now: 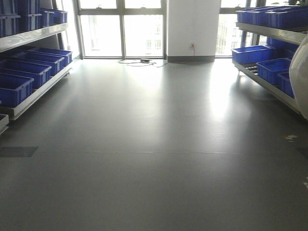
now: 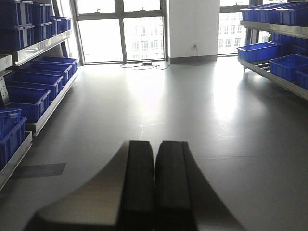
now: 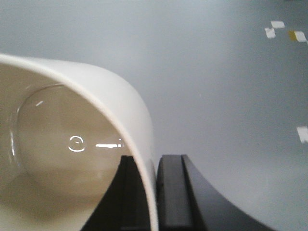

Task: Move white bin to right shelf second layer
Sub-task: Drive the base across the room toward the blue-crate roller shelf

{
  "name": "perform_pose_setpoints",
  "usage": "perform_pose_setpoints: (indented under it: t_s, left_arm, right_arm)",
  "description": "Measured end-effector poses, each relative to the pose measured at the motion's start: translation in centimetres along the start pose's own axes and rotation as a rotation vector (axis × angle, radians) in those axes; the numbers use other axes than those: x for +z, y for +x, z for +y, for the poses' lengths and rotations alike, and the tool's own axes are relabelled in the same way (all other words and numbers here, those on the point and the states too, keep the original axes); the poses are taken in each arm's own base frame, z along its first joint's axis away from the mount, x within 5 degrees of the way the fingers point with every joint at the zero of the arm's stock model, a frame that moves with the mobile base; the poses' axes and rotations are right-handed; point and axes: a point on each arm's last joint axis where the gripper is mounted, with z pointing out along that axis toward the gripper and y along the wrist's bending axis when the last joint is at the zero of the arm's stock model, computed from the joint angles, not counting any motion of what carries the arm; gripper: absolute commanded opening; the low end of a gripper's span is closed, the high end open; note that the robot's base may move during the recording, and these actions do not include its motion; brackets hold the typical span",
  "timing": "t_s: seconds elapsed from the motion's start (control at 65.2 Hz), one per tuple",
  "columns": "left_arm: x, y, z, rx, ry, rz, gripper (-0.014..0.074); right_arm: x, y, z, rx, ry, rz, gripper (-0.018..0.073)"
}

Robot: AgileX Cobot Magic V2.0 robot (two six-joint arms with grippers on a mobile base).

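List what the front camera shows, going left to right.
Left rack with blue crates → windows → white pillar → right rack with blue crates → white bin, blurred at the frame edge.

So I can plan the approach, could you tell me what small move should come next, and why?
Probably a slight rightward turn of the base toward the stainless-steel right shelf. The right claw is shut on the wall of the glossy cream-white plastic bin, so it is in hand, while the front view faces grey floor with that shelf off to the side.
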Motion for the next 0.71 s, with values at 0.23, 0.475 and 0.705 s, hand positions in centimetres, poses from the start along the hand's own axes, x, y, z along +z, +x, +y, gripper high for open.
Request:
perform_pose_setpoints:
  t_s: [0.23,0.475,0.705]
  left_arm:
    - [0.00,0.00,0.00,0.000,0.000,0.000,0.0085]
    - [0.00,0.00,0.00,0.000,0.000,0.000,0.0085]
    - [0.00,0.00,0.00,0.000,0.000,0.000,0.0085]
  right_arm:
    - [0.00,0.00,0.00,0.000,0.000,0.000,0.0048]
    - [0.00,0.00,0.00,0.000,0.000,0.000,0.0048]
    - [0.00,0.00,0.00,0.000,0.000,0.000,0.0048]
